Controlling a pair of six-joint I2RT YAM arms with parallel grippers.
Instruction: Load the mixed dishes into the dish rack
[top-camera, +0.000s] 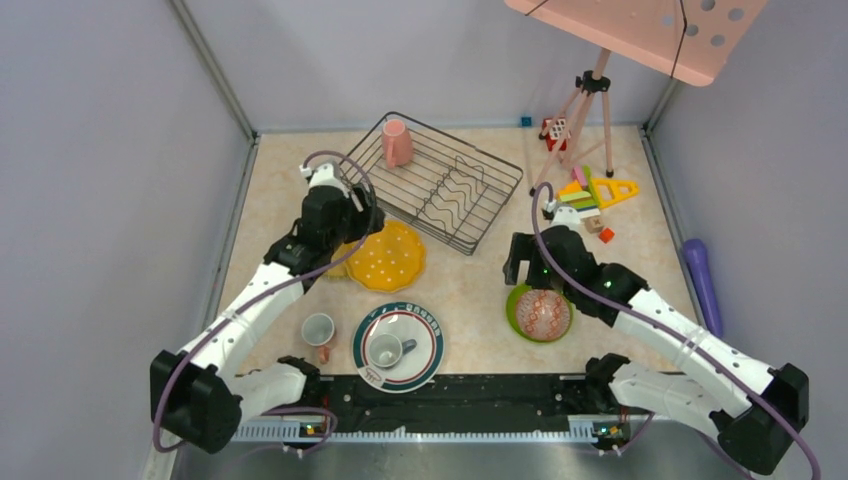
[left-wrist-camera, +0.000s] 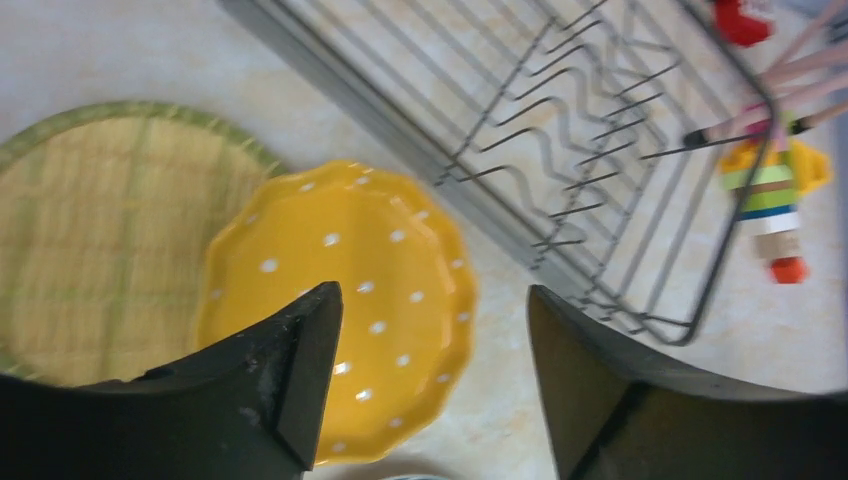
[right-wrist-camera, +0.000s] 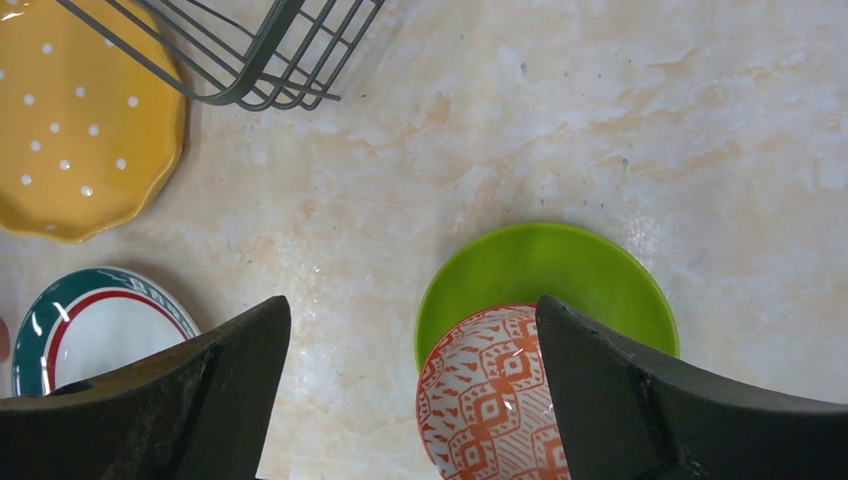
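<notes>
The dark wire dish rack (top-camera: 440, 182) stands at the back centre with one pink mug (top-camera: 397, 142) in its far left corner. My left gripper (top-camera: 358, 222) is open and empty, above the yellow dotted plate (left-wrist-camera: 350, 290), which overlaps an olive-yellow plate (left-wrist-camera: 100, 230); the rack's near edge (left-wrist-camera: 420, 150) lies just beyond. My right gripper (right-wrist-camera: 412, 305) is open and empty, above the left rim of the lime green plate (right-wrist-camera: 560, 265), which holds an orange-and-white patterned bowl (right-wrist-camera: 490, 390). A green-rimmed white plate (top-camera: 398, 345) carries a small white cup (top-camera: 385, 350). Another white cup (top-camera: 318, 329) stands left of it.
Colourful toy blocks (top-camera: 592, 192) and a pink tripod (top-camera: 590, 100) stand at the back right. A purple object (top-camera: 702, 280) lies along the right wall. Grey walls close in the table on three sides.
</notes>
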